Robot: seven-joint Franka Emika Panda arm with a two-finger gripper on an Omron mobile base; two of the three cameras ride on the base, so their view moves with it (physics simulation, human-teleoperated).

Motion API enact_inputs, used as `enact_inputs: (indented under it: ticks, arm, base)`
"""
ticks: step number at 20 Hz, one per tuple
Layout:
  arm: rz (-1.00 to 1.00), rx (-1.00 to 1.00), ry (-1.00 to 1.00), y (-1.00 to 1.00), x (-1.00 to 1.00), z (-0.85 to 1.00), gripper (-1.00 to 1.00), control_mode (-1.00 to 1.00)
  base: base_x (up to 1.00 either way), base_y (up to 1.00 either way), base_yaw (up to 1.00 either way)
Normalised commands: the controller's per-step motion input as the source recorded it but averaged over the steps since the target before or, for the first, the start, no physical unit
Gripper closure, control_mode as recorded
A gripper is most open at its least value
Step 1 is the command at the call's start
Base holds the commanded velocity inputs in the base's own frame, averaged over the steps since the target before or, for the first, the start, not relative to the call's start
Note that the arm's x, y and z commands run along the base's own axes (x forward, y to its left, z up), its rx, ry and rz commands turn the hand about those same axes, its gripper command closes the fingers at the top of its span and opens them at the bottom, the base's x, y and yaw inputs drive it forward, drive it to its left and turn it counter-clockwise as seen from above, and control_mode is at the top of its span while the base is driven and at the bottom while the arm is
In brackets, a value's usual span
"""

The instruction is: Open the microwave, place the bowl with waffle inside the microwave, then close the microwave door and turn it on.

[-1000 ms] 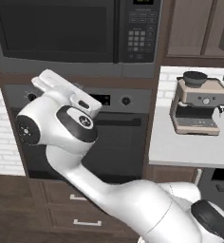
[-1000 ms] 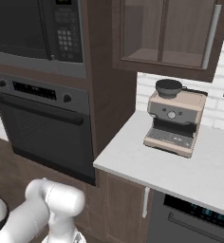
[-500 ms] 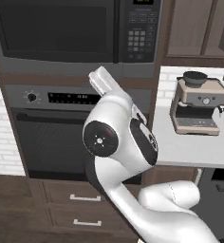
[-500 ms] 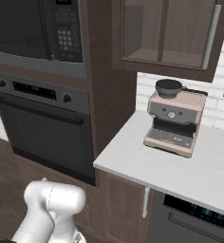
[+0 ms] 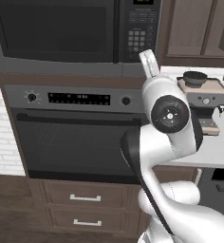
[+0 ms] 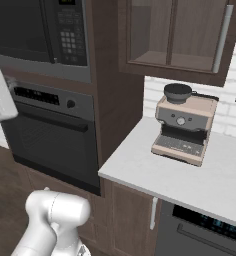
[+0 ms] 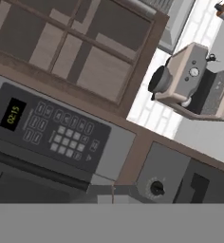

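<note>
My pincer (image 5: 148, 57) is pinched tight on nothing, raised beside the closed microwave's (image 5: 76, 35) black keypad (image 5: 141, 35).

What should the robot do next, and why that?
Probably bring the hand closer to the microwave, toward the left edge of its keypad. The microwave door looks shut, so opening it comes before anything goes inside. The black bean hopper sits on top of the coffee machine, untouched. The hand view looks at the keypad from a little way off.
</note>
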Motion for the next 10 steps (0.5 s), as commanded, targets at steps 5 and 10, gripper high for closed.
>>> enact_inputs:
  ticks: [5, 10]
  arm:
    - [0.07, 0.15, -0.06, -0.48, 0.29, 0.0, 1.0, -1.0]
    - [0.02, 0.07, 0.0, -0.2, 0.43, 0.0, 1.0, -1.0]
  base:
    - [0.0, 0.0, 0.0]
    - [0.0, 0.0, 0.0]
